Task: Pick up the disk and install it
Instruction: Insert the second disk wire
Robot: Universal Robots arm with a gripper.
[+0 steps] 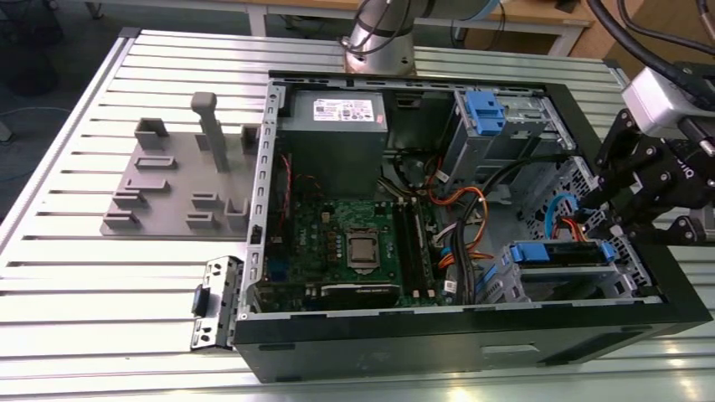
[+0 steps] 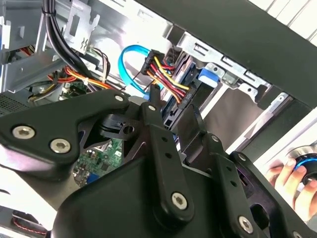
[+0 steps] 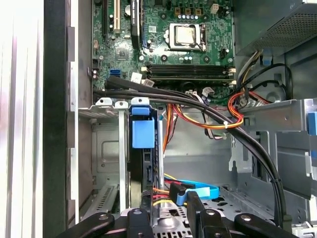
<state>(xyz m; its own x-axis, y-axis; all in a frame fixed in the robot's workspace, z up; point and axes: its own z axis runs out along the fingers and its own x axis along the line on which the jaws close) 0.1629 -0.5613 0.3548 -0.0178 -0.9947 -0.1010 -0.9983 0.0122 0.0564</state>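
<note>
Disk sits edge-on in the drive cage at about four o'clock inside the open computer case, its blue bracket facing up along the cage's rim. In the first wrist view the disk stands slotted between the cage's metal rails, with red, yellow and black power wires and a blue data cable near its lower end. The hand hovers at three o'clock from the case, just beside the cage and above the case's wall. Both wrist views show its fingers a little apart and holding nothing, clear of the disk. The motherboard lies in the case's left part, with the grey power supply at ten o'clock. The case rests on a slatted metal table. In the second wrist view, a person's fingers rest on a blue-ringed knob.
</note>
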